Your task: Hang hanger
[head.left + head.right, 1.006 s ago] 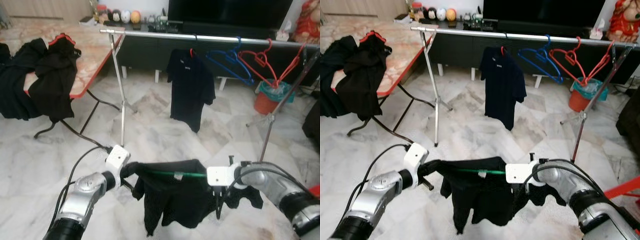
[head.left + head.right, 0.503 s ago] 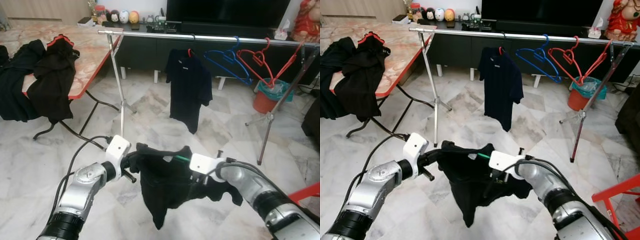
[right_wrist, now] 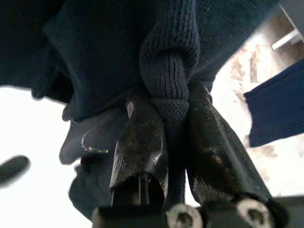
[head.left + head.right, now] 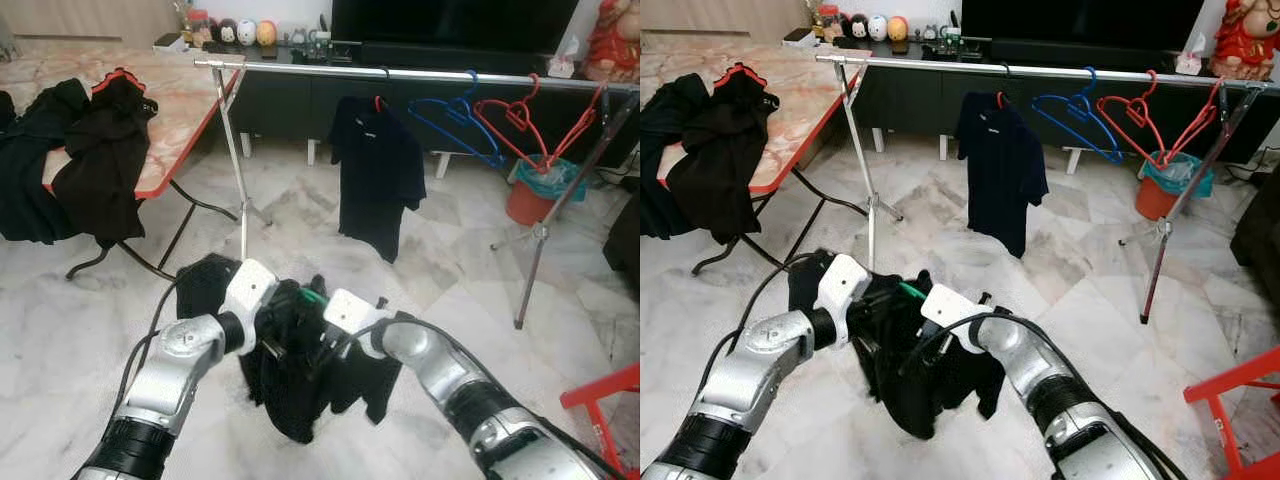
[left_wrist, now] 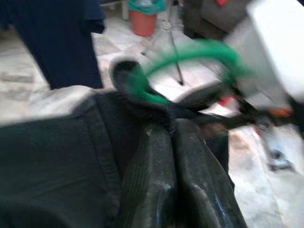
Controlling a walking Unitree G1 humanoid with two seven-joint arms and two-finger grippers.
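A black shirt (image 4: 290,385) on a green hanger hangs bunched between my two grippers, low over the floor. The hanger's green hook (image 4: 309,297) sticks up from the collar, also the hook (image 5: 190,52) in the left wrist view. My left gripper (image 5: 170,126) is shut on the shirt fabric just below that hook. My right gripper (image 3: 171,102) is shut on a ribbed fold of the shirt (image 3: 171,52). Both wrists sit side by side, almost touching. The silver clothes rail (image 4: 420,75) stands ahead, above and beyond both grippers.
On the rail hang a dark shirt (image 4: 378,175), a blue hanger (image 4: 455,120) and red hangers (image 4: 530,120). A folding table (image 4: 190,100) with black clothes (image 4: 95,160) stands to the left. An orange bin (image 4: 530,205) and the rail's right leg (image 4: 545,230) are to the right, a red frame (image 4: 610,385) at the near right.
My two grippers have come together. The shirt, first spread along the hanger, is now bunched between them.
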